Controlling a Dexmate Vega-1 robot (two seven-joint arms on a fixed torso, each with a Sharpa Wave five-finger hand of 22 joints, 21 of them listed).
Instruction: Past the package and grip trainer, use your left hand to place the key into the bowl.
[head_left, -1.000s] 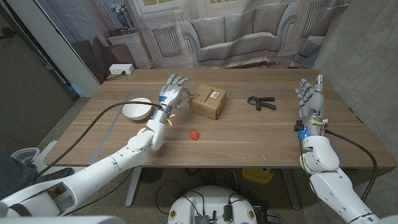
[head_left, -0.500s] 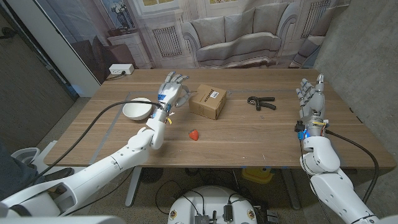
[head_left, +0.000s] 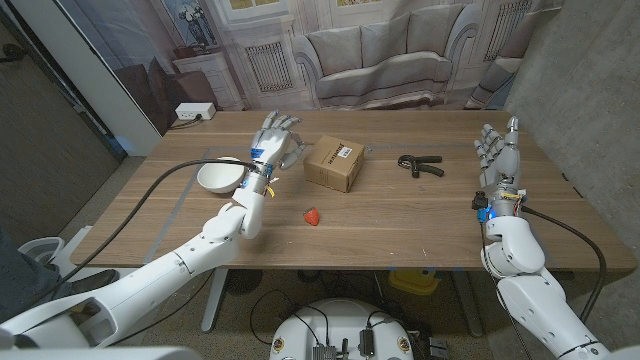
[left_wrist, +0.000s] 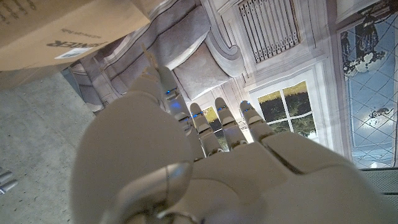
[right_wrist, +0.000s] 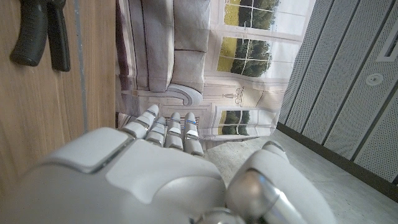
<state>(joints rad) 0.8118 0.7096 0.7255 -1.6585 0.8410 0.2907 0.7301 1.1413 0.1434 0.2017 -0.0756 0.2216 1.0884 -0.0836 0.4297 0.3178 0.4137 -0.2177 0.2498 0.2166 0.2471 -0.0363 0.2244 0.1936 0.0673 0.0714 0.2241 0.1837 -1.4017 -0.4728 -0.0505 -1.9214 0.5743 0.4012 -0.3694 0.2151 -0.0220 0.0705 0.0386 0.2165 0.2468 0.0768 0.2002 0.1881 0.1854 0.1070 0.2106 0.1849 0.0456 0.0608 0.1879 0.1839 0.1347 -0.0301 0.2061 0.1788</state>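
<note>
Key: I can't make it out for certain anywhere on the table or in the hand; it is too small to tell.
Sliver: in the left wrist view a thin pale sliver (left_wrist: 148, 57) pokes up by the thumb tip of the left hand (left_wrist: 205, 168); whether that is the key, I cannot tell.
Left hand: in the head view the left hand (head_left: 277, 143) is lifted over the table, between the bowl and the package, fingers reaching toward the far edge and fanned slightly apart. Whether it pinches anything, I cannot tell.
Bowl: the white bowl (head_left: 221, 175) sits just beside the left wrist, on its outer side.
Package: the brown cardboard package (head_left: 333, 163) lies near the left fingers on their inner side; its printed face (left_wrist: 56, 31) looms close in the left wrist view.
Grip trainer: the black grip trainer (head_left: 420, 164) lies beyond the package toward the right hand, apart from both; its handles (right_wrist: 40, 31) show in the right wrist view.
Right hand: the right hand (head_left: 497, 152) stands near the table's right edge, fingers straight and loosely together, grasping nothing (right_wrist: 155, 174).
Red thing: a small red thing (head_left: 313, 215) lies on the wooden table (head_left: 400, 225) nearer the robot than the package.
</note>
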